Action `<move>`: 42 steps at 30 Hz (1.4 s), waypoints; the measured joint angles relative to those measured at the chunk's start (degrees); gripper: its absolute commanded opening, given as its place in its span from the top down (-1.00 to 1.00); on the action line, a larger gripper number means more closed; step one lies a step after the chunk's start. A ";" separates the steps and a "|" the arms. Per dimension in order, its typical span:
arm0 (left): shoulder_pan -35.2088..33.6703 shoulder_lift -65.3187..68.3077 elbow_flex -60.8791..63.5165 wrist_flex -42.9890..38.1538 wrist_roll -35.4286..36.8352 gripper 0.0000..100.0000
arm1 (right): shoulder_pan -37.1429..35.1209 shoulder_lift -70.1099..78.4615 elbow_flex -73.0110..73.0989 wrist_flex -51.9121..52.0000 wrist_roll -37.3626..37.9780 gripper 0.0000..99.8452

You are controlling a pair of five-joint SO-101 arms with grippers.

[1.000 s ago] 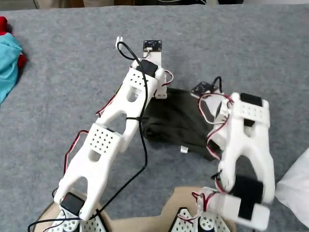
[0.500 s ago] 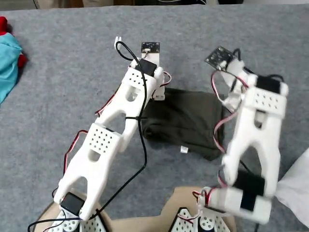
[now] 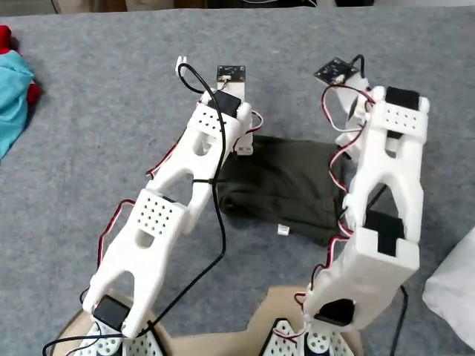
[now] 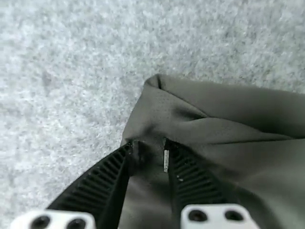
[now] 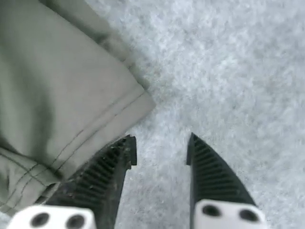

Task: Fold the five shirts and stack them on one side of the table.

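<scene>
At ten o'clock on the fuzzy grey table [image 3: 111, 89], a crumpled teal shirt [image 3: 11, 96] lies unfolded. Near centre, my left gripper [image 4: 148, 148] is partly open at a corner of a smooth dark olive shirt [image 3: 286, 185], folded into a rough rectangle. My right gripper [image 5: 162, 143] hangs spread apart just beside its stitched hem. At four o'clock lies white cloth [image 3: 453, 285]. I judge most of the folding remains.

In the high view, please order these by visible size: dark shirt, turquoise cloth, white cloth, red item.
1. dark shirt
2. white cloth and turquoise cloth: alike, both cut by the edge
3. red item
</scene>
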State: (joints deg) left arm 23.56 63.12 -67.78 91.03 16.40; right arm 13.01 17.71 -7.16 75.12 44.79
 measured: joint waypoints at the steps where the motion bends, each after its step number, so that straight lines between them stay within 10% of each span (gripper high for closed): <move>1: 0.00 0.00 0.00 0.00 0.00 0.78 | -0.62 0.26 0.00 -0.35 -0.09 0.58; 14: 0.00 0.00 0.00 0.00 0.00 0.78 | -5.27 11.96 -0.53 -5.01 -2.64 1.00; 29: 0.00 0.00 -0.09 1.41 -1.32 0.79 | -5.36 12.57 -9.85 -5.36 -5.63 0.99; 42: -0.35 0.09 -1.49 3.87 -2.55 0.78 | -5.36 15.47 -9.93 -2.73 -5.10 0.52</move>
State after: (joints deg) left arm 23.21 63.21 -69.27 94.90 13.85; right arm 7.65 33.19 -17.10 72.40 39.69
